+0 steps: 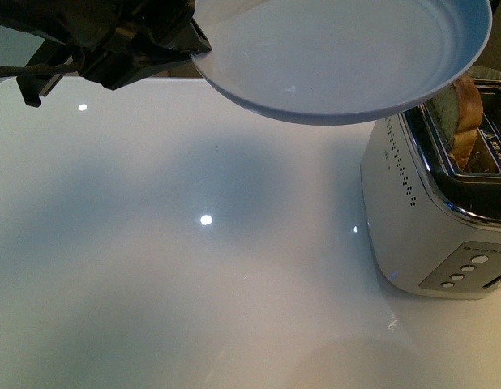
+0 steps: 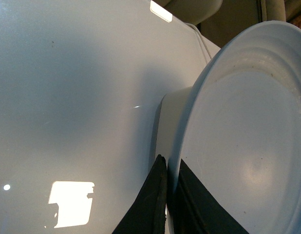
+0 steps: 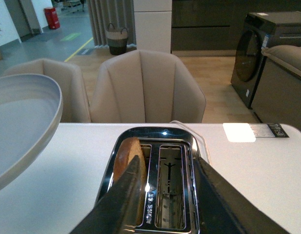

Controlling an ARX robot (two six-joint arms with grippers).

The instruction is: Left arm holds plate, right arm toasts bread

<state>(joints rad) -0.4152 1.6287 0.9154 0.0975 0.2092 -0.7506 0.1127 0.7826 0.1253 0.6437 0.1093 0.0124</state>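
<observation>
The left gripper's (image 2: 171, 165) two dark fingers (image 2: 151, 202) are pinched tight on the rim of the plate (image 2: 248, 146), one on the underside and one on the upper face. Held by that edge alone, the pale plate hangs clear above the white table (image 1: 194, 267), and in the front view its far side reaches over the top of the toaster (image 1: 413, 227). The right gripper (image 3: 168, 158) hovers over the toaster with its fingers partly open, one to each side of the empty slot. The finger on the plate's side is well clear of the bread (image 3: 126, 153), only in front of it in the view. The slice stands upright in the slot nearer the plate, its rounded top above the chrome rim. The toaster stands on the table at the robot's right.
</observation>
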